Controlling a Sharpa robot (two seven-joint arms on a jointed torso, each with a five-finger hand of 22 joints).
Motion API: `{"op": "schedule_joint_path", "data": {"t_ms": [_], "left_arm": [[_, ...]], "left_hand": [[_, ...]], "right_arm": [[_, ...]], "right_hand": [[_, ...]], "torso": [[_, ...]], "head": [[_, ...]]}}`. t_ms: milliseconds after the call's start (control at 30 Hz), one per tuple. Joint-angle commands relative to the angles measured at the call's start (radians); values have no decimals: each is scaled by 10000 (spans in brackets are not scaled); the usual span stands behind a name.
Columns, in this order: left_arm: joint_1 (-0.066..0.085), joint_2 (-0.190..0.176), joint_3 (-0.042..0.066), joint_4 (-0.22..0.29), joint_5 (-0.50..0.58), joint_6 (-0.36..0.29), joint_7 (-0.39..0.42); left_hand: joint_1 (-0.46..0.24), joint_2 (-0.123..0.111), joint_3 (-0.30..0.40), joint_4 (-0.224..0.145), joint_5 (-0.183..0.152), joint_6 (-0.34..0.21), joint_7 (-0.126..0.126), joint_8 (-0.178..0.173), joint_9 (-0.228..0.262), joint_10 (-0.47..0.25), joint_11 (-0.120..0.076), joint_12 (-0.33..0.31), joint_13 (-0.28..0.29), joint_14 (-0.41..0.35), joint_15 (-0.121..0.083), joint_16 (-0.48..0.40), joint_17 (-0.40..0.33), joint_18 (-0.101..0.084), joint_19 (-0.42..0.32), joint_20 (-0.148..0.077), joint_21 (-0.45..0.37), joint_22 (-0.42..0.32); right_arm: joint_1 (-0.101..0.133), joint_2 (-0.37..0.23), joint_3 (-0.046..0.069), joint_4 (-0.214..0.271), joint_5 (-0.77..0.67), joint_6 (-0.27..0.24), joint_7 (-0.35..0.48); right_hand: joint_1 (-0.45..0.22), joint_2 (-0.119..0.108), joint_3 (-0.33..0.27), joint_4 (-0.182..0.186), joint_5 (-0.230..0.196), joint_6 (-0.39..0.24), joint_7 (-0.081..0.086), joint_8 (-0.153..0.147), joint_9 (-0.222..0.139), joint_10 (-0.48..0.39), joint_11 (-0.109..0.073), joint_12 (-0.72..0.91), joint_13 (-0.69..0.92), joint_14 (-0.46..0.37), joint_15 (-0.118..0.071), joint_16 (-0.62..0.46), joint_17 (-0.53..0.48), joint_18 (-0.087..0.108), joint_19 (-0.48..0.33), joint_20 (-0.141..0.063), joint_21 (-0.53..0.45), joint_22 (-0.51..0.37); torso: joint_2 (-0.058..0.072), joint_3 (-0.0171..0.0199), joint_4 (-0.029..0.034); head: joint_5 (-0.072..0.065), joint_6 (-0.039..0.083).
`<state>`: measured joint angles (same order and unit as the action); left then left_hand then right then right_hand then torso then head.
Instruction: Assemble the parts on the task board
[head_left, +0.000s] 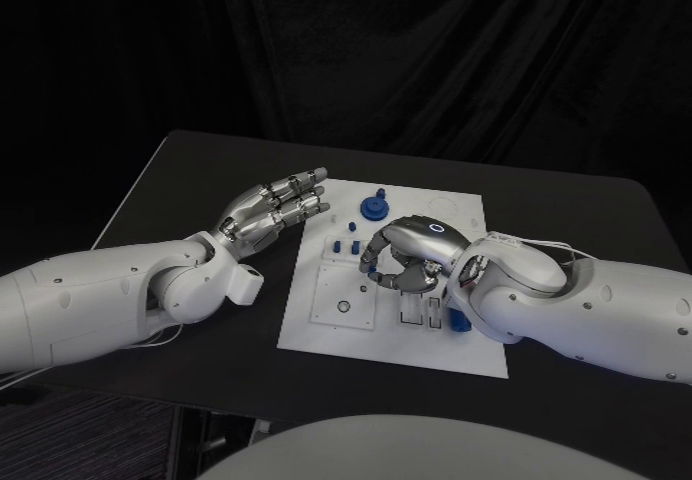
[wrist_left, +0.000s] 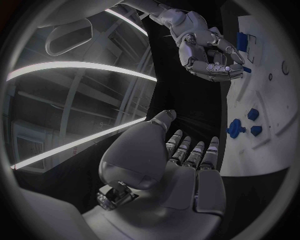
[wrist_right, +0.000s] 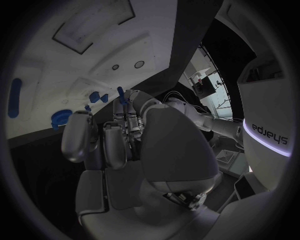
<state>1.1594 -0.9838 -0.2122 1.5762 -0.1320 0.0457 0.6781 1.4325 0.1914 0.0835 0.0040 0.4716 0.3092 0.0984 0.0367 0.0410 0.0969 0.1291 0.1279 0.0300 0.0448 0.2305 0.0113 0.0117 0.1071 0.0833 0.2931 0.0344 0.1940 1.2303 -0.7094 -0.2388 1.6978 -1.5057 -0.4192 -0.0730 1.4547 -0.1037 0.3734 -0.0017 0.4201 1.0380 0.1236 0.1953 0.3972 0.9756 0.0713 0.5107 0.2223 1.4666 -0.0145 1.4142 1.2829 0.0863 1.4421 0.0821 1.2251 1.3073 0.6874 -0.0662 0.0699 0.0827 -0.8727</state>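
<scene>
Nearest us, a dark blue piece (head_left: 459, 322) lies on the near edge of the task board (head_left: 346, 335), a flat matte white plate on the black table (head_left: 188, 180), tucked just behind our right wrist. Just beyond it our right hand (head_left: 408, 252), smooth silver metal with a rounded back, hovers over the middle of the board with its fingers (head_left: 378, 265) curled down and inward; in the right wrist view a slim blue part (wrist_right: 122, 96) stands up right at the fingertips, but we cannot tell whether they actually clamp it or only touch it. Past those fingertips two small blue blocks (head_left: 343, 244) sit on the board, and farther still a round, stepped blue part (head_left: 375, 207) lies flat near the far edge. Our left hand (head_left: 277, 210) hangs over the table just beside the board's left edge, fingers straight, slightly apart, holding nothing.
</scene>
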Motion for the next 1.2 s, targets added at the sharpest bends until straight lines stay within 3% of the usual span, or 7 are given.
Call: {"op": "schedule_joint_path", "data": {"t_ms": [33, 133, 200, 500, 867, 1200], "left_arm": [[-13, 41, 8, 6, 23, 75, 1063], [-13, 60, 8, -11, 23, 84, 1056], [-14, 81, 8, -28, 23, 93, 1041], [-15, 128, 8, -66, 23, 116, 975], [-24, 162, 7, -122, 23, 172, 923], [-88, 199, 7, -182, 23, 212, 869]], "left_hand": [[-69, -3, 49, -2, 38, 69, 5, 69, 9, 21, -87, 48, 10, 6, -51, 32, 2, -92, 47, 10, 34, 4], [-69, -3, 49, -2, 38, 69, 5, 69, 9, 21, -87, 48, 10, 6, -51, 32, 2, -92, 47, 10, 34, 4], [-76, -2, 63, -5, 40, 77, 29, 69, 9, 16, -99, 48, 8, 7, -45, 33, 2, -92, 48, 10, 33, -2], [-91, -2, 98, -14, 39, 91, 96, 69, 9, 10, -126, 58, 7, 25, -32, 40, 6, -92, 49, 10, 31, -15], [-223, -5, 110, 79, -114, 69, 97, 57, 2, 3, -83, 88, 7, 78, 25, 61, 18, -89, 79, 12, 39, 0], [-239, -2, 123, 91, -110, 78, 125, 56, 2, -5, -92, 89, 5, 114, 44, 75, 26, -88, 94, 14, 45, 16]], "right_arm": [[-105, 99, 5, -94, -15, -11, 152], [-163, 161, 5, -148, -15, -15, 181], [-234, 221, 5, -204, -15, -24, 212], [-425, 387, 5, -435, -15, 15, 203], [-601, 540, 6, -726, -30, 51, 197], [-719, 708, 7, -1006, -133, 34, 270]], "right_hand": [[69, 17, -2, -82, -72, -80, -2, -39, 18, 237, -144, 64, 18, 262, -53, 38, 19, -114, 79, 21, 49, 1639], [88, 20, 0, -94, -98, -78, -3, -41, 25, 246, -145, 62, 20, 267, -54, 43, 27, -116, 86, 19, 62, 1643], [116, 30, 3, -111, -142, -75, -2, -45, 38, 257, -146, 58, 22, 272, -55, 45, 32, -120, 96, 17, 81, 1649], [155, 32, -1, -140, -234, -81, 1, -59, 56, 270, -145, 48, 24, 274, -55, 39, 23, -120, 99, 15, 80, 1648], [196, 50, -2, -163, -384, -110, 16, -94, 78, 250, -128, 5, 17, 272, -44, 29, 12, -120, 97, 18, 71, 1646], [295, 75, 14, -221, -515, -114, 26, -117, 108, 263, -118, -18, 19, 271, -34, 30, 24, -124, 98, 25, 84, 1651]], "torso": [[7, 3, -1], [5, 3, -2], [-5, 13, -35], [-18, 31, -54], [-20, 14, -11], [-14, 0, -21]], "head": [[67, 1], [136, 1], [223, 1], [296, 1], [276, 1], [301, 1]]}}
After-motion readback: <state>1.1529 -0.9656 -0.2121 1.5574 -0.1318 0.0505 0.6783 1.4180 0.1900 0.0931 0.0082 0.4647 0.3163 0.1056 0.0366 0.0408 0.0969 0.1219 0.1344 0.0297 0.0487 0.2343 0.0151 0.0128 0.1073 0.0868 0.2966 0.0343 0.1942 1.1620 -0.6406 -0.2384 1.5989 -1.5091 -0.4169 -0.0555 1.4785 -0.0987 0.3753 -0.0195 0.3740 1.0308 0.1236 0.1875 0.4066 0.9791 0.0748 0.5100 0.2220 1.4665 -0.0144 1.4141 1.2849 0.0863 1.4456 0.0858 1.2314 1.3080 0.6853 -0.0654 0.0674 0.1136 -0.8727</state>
